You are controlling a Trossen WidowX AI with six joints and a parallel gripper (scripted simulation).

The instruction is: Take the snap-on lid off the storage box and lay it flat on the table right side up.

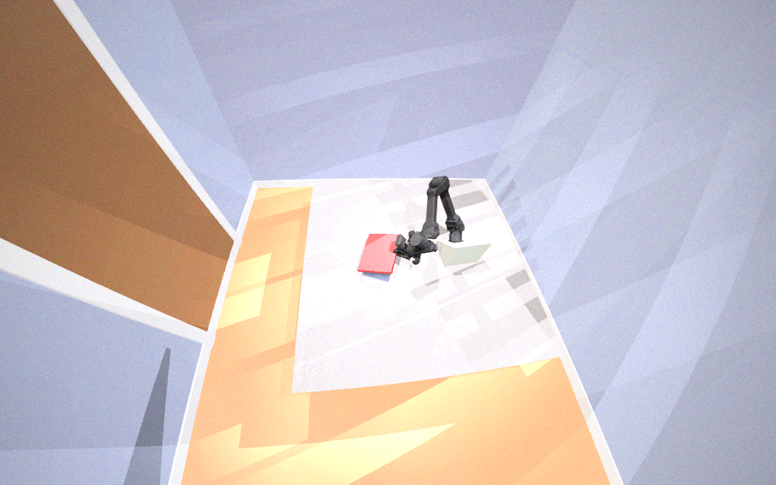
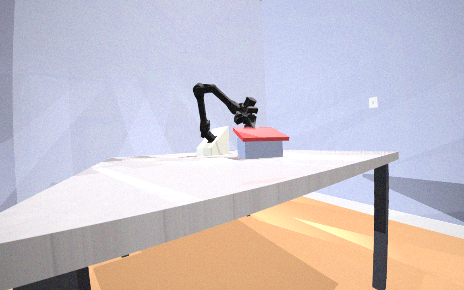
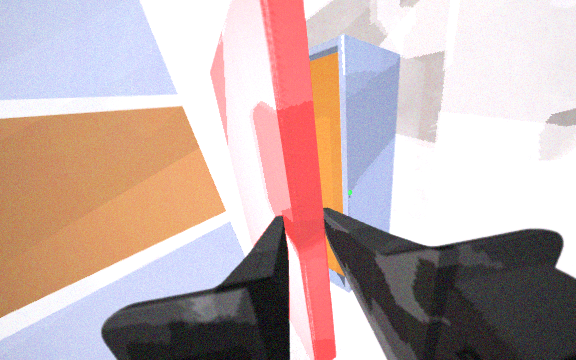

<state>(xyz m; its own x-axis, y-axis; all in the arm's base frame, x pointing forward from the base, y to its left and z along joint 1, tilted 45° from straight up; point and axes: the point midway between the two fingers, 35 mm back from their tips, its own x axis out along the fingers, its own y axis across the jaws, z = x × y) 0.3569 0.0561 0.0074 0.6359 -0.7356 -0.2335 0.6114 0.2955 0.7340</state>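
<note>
The red lid [image 1: 377, 254] [image 2: 262, 134] [image 3: 295, 150] is tilted over the blue-grey storage box [image 2: 264, 149] [image 3: 370, 125]. Its edge on the gripper's side is raised off the box rim, and the wrist view shows a gap with an orange surface inside the box. The lid's opposite side is low, at the box's top; whether it still touches there is hard to tell. My gripper [image 1: 399, 251] [image 3: 302, 218] is shut on the raised edge of the lid, one finger over its top face and one under it. The box stands upright on the table [image 1: 342, 337] [image 2: 136, 194].
A pale wedge-shaped block [image 1: 464, 254] [image 2: 221, 142] stands on the table beside the box, close to the arm's base. The black arm [image 1: 432, 211] [image 2: 201, 108] arches above the table from there. The table's front edge [image 2: 197, 212] runs across the exterior view.
</note>
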